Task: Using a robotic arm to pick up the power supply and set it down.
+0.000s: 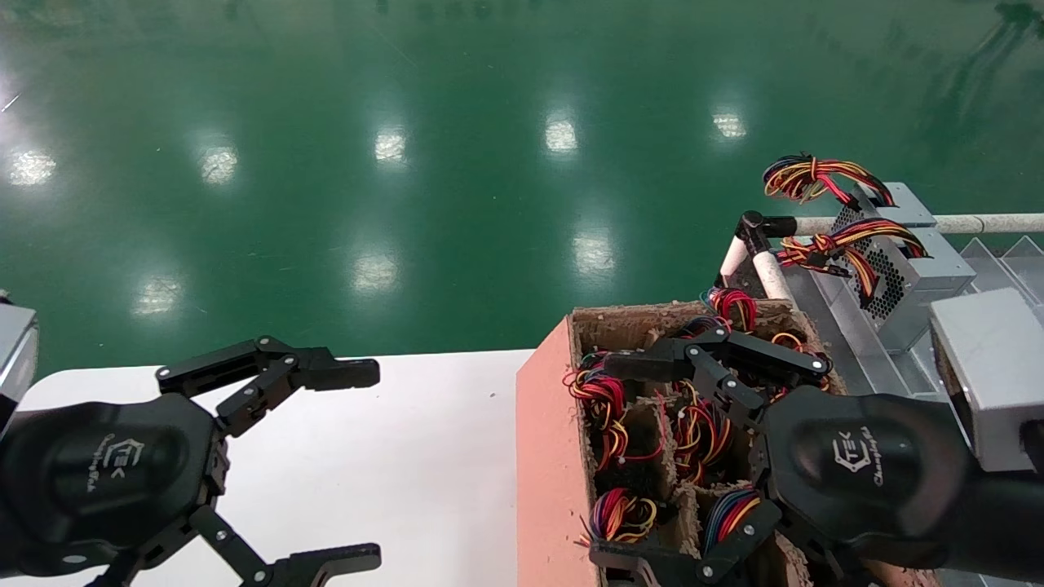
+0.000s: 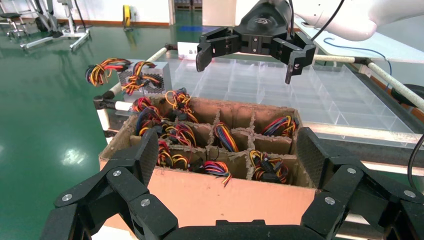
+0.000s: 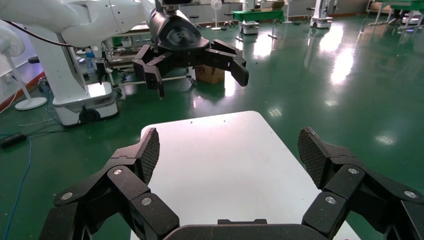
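Note:
A silver-grey power supply (image 1: 913,269) with a perforated grille and a red-yellow-black wire bundle lies on the rack at the far right; in the left wrist view the power supply (image 2: 147,75) sits behind the cardboard box. My right gripper (image 1: 603,461) hangs open above the pinkish partitioned cardboard box (image 1: 550,456), holding nothing. More wire bundles (image 2: 222,137) fill the box's compartments. My left gripper (image 1: 371,465) is open and empty over the white table (image 1: 391,456). Each wrist view shows its own fingers spread wide: the left gripper (image 2: 228,155) faces the box and the right gripper (image 3: 230,152) faces the table.
A clear partitioned tray (image 2: 280,95) lies behind the cardboard box on a frame of white tubes (image 1: 897,223). Green floor surrounds the table. The white table (image 3: 220,165) is bare beside the box.

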`<state>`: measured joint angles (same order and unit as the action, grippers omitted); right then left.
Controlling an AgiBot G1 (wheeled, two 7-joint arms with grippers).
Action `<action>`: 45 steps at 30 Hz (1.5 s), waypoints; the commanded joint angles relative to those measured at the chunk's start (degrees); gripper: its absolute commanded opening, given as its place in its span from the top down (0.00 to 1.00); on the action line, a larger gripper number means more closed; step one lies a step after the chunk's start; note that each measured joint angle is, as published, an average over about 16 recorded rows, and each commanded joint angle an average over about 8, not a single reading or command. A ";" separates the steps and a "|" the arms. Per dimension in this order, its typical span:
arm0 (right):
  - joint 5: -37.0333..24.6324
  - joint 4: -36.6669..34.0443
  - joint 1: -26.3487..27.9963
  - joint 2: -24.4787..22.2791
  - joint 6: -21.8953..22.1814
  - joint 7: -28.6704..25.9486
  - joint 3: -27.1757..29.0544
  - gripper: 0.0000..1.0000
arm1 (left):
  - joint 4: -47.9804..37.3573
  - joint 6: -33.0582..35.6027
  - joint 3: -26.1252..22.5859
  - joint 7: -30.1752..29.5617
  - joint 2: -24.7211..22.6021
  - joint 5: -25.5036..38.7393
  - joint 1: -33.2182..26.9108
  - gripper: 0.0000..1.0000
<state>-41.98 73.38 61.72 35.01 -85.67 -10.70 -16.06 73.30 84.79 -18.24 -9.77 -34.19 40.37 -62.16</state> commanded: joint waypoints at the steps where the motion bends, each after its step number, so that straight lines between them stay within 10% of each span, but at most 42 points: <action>1: 0.00 0.00 0.00 0.00 0.00 0.00 0.00 0.00 | 0.00 0.00 0.00 0.00 0.00 0.00 0.00 0.00; 9: 0.00 0.00 0.00 0.00 0.00 0.00 0.00 0.00 | 0.00 0.00 0.00 0.00 0.00 0.00 0.00 0.02; 17: -0.19 0.13 0.15 -0.25 0.11 0.02 0.09 0.00 | -0.01 0.00 0.00 0.00 0.00 0.00 0.00 1.00; 35: -13.20 -6.06 0.50 -8.27 9.39 0.69 0.10 0.00 | -0.04 0.02 -0.04 0.03 0.00 -0.02 -0.03 1.00; 45: -18.76 -9.61 0.54 -10.02 12.46 -0.19 -1.31 1.00 | -0.05 0.01 -0.06 0.04 0.01 -0.03 -0.04 1.00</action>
<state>-60.05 63.74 62.05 25.04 -73.56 -10.72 -17.16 73.25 84.80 -18.30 -9.73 -34.18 40.34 -62.19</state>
